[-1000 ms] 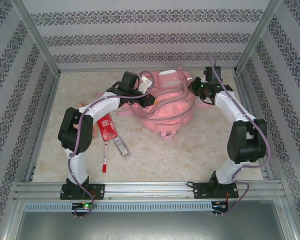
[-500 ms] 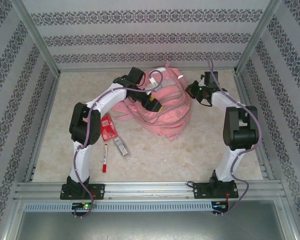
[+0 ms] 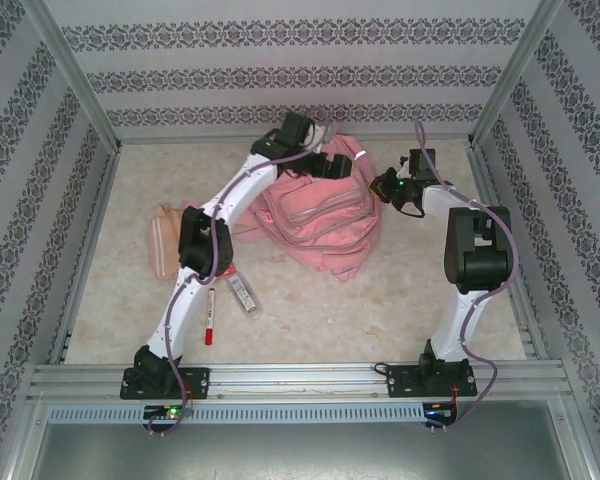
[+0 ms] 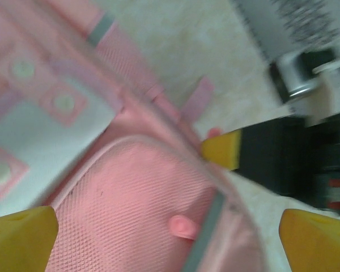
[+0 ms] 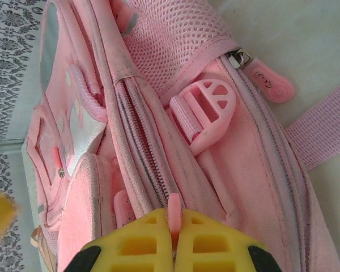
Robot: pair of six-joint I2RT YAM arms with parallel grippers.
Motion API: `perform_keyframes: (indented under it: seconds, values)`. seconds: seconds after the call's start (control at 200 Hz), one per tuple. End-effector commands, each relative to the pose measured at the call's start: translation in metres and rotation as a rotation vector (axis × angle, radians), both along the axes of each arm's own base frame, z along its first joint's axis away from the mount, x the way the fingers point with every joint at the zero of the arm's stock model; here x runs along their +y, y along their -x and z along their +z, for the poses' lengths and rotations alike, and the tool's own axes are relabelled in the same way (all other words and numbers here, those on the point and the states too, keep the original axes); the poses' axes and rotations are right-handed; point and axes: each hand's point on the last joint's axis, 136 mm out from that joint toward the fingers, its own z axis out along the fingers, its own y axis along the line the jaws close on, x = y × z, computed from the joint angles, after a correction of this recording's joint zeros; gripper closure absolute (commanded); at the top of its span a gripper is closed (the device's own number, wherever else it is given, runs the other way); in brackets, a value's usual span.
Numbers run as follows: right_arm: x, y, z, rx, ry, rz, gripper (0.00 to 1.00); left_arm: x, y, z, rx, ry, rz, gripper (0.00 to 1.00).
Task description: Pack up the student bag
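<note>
Student bag point(image 3: 320, 215) near far table point(image 3: 410, 290) edge

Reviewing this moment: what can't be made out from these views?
Top view: the left arm covers the student bag's upper end, so any opening there is hidden.
Top view: the same arm hides part of the peach pouch.
Left wrist view: blurred; the bag's pale patch shows no fine detail.
Right wrist view: the right hand pinches a pink zipper tab, hiding its slider.
</note>
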Motion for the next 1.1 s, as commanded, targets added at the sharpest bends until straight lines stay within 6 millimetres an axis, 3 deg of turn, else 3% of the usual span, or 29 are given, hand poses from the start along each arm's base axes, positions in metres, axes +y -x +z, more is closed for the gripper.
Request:
perform_keyframes:
  seconds: [0.0,0.045,0.165,0.315,0.55,0.879,0.994,1.094]
  values:
    - [0.006,0.001,-0.004,0.002,-0.040,0.020,1.00,-0.007,0.026,-0.051,0.108,-0.153,0.075,0.07]
    - [0.006,0.003,-0.005,0.001,-0.048,0.021,1.00,-0.003,0.027,-0.069,0.137,-0.186,0.106,0.15]
    - [0.004,0.011,-0.008,0.004,-0.052,0.018,1.00,0.023,0.024,-0.116,0.190,-0.319,0.228,0.18]
    - [0.001,0.025,-0.018,0.022,-0.035,0.030,1.00,0.048,0.020,-0.146,0.275,-0.361,0.364,0.17]
    - [-0.003,0.049,-0.027,0.071,-0.021,0.025,1.00,0.056,0.022,-0.154,0.314,-0.364,0.424,0.16]
    - [0.002,0.104,-0.033,0.152,0.012,0.106,1.00,0.056,0.013,-0.155,0.323,-0.322,0.470,0.16]
    - [0.008,0.115,-0.035,0.155,0.030,0.171,1.00,0.056,0.011,-0.157,0.313,-0.328,0.460,0.16]
    - [0.011,0.113,-0.023,0.125,0.022,0.195,1.00,0.045,0.008,-0.149,0.273,-0.300,0.379,0.16]
